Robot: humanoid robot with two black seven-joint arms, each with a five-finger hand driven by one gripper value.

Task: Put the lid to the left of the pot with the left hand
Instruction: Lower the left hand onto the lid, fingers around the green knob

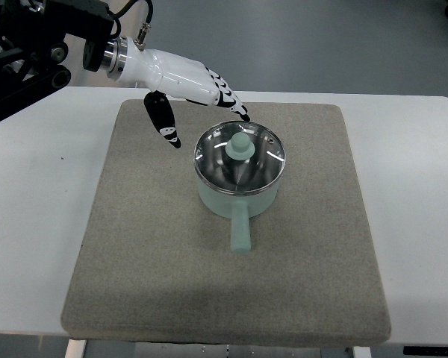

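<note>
White table [37, 224], with a grey-brown mat [149, 261] covering most of its middle. On the mat, slightly right of centre and toward the far side: a pale green pot [237, 195], upright, handle pointing toward the near edge. On top of the pot, seated flat on the rim: a glass lid [240, 156] with a metal band and a pale green knob (same shade as the pot) at its centre. To the left of the pot: bare mat. Coming in from the upper left: a black arm ending in a silver wrist and a white left hand [187, 93] with black-tipped fingers [228, 97]. Held above the far left part of the mat, fingers spread and loosely extended, gripping nothing. Longest fingertips reaching down to just beside the far rim of the lid, whether touching it or only near, hard to tell from above. Thumb [164, 119] hanging apart from the others, pointing down toward the mat, well clear of the pot.
</note>
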